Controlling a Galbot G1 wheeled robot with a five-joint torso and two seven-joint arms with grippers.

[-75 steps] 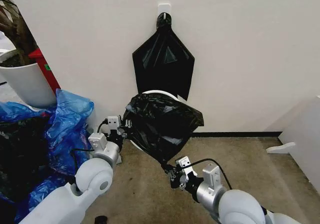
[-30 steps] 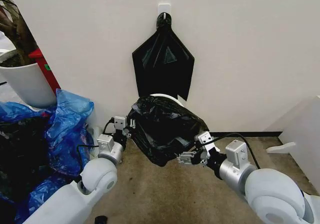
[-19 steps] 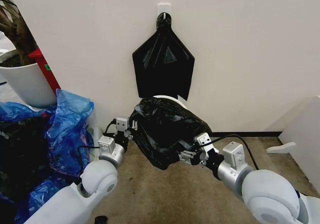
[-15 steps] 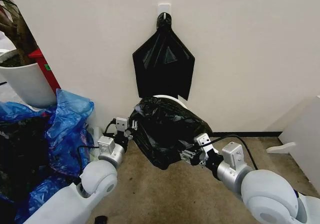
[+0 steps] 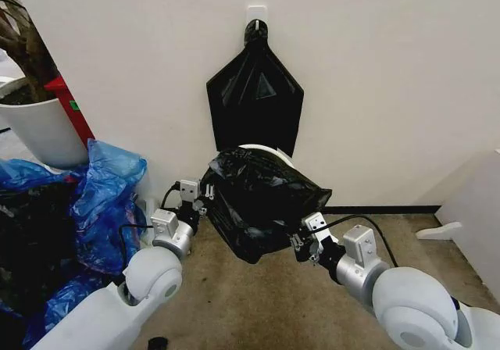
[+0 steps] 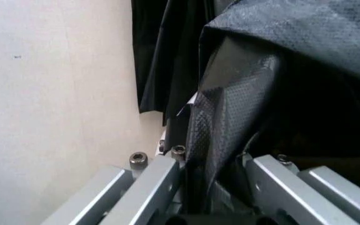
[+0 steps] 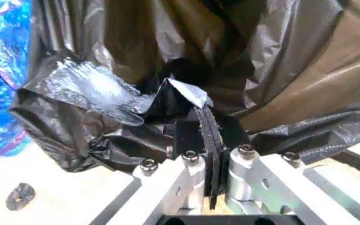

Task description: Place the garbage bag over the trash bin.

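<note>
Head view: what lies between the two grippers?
The garbage bag, stretched between the left gripper and the right gripper, draped over the trash bin whose white rim peeks behind.

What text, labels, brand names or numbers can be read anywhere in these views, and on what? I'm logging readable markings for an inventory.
None can be read.
The garbage bag, the trash bin rim, the second black bag on the wall hook and the blue bags carry no print.
The red object by the planter pot bears a small green mark, too small to read.
</note>
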